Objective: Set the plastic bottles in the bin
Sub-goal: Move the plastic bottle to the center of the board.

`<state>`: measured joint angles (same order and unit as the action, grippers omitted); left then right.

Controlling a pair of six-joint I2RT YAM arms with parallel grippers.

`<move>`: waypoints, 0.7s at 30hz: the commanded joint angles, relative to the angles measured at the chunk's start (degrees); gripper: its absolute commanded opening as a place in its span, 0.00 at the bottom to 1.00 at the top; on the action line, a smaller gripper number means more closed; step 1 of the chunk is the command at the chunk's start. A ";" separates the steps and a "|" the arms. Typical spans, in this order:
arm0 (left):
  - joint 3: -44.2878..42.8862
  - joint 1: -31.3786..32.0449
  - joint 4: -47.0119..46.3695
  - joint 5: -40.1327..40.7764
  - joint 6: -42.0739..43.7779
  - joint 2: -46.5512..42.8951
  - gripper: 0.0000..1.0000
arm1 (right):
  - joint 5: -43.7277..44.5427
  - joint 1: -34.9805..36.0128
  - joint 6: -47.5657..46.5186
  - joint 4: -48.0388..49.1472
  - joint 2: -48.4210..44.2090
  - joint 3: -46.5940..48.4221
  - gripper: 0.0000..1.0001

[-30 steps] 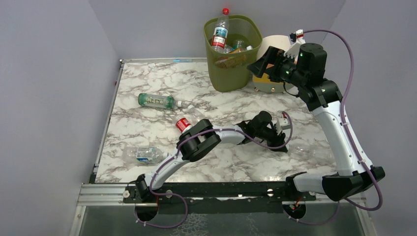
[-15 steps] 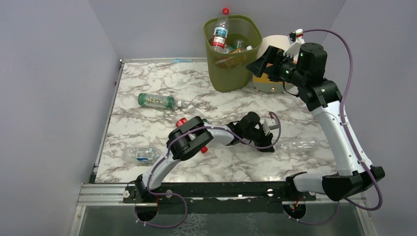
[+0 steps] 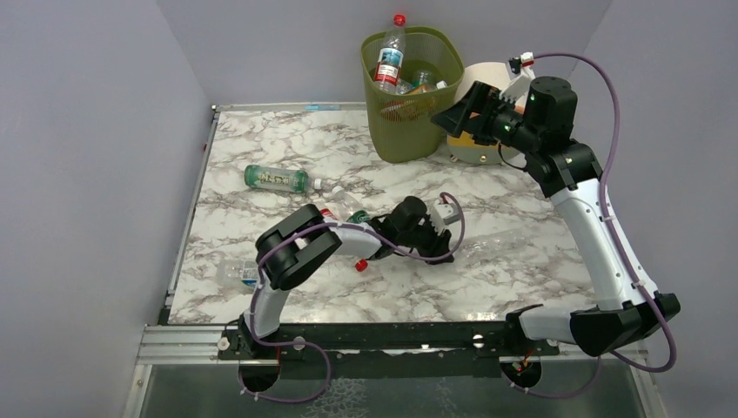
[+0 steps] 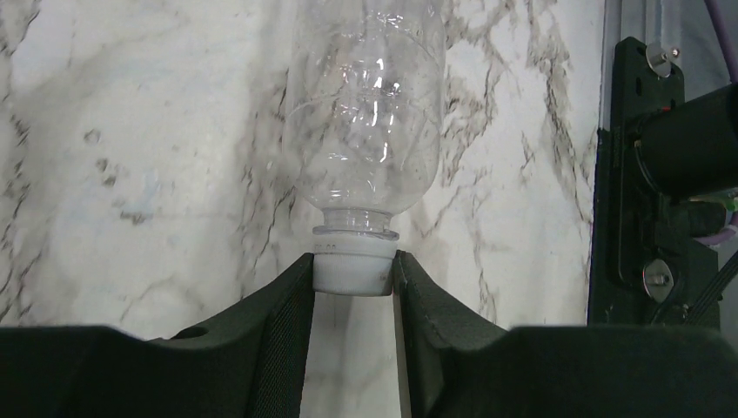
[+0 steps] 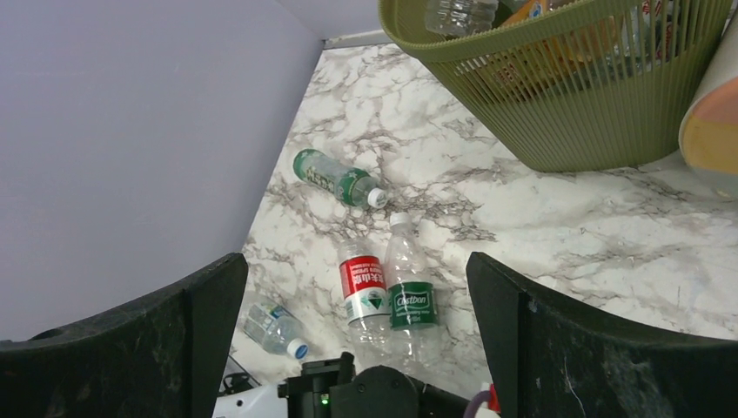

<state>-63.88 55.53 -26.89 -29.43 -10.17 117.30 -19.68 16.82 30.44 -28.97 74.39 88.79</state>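
While left fingers point(image 4: 291, 300) clamp the clear bottle point(image 4: 365, 131) by its white cap point(image 4: 352, 272), the grasp step looks complete. Next: drag it further left, then let go. Right fingers point(image 5: 200, 331) spread, empty.

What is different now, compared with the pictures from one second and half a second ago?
The left gripper, shut on the white cap of a clear bottle, has dragged that bottle leftward over the marble. The open right gripper raised beside the bin, the bottles in the bin and the green-labelled bottle stayed as they were.
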 commanded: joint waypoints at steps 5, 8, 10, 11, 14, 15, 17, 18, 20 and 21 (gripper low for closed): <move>11.13 -3.08 0.33 6.57 -0.07 -12.67 0.24 | -3.29 0.06 1.47 3.47 -0.45 -1.30 0.99; 14.56 -3.40 1.77 9.03 -0.09 -16.25 0.24 | -3.82 0.06 1.70 4.26 -0.86 -2.10 0.99; 16.54 -3.77 2.58 10.76 -0.27 -18.38 0.24 | -4.38 0.06 1.98 4.72 -0.70 -2.57 1.00; 17.45 -3.88 2.97 11.69 -0.40 -19.31 0.24 | -4.70 0.01 2.11 4.93 -0.57 -2.72 1.00; 19.50 -4.98 3.87 13.46 -0.92 -22.50 0.24 | -5.32 0.06 2.35 5.42 0.06 -2.72 1.00; 20.10 -5.36 4.13 14.09 -1.05 -23.14 0.24 | -5.48 0.06 2.35 5.57 0.19 -2.68 0.99; 20.73 -6.18 4.79 14.78 -1.16 -24.02 0.24 | -5.52 0.01 2.35 5.84 0.44 -2.74 1.00; 20.87 -6.56 5.14 15.06 -1.12 -24.27 0.24 | -5.54 0.05 2.37 5.95 0.53 -2.74 1.00; 20.83 -7.18 5.73 15.65 -1.08 -24.50 0.24 | -5.54 0.04 2.27 6.00 0.83 -2.74 1.00; 20.75 -7.49 5.86 15.63 -1.08 -24.46 0.25 | -5.42 0.05 2.18 5.94 0.92 -2.80 0.99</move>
<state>-43.44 49.23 -22.00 -16.64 -10.72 94.56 -23.49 16.82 32.53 -25.10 74.52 86.17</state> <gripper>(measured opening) 0.387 0.995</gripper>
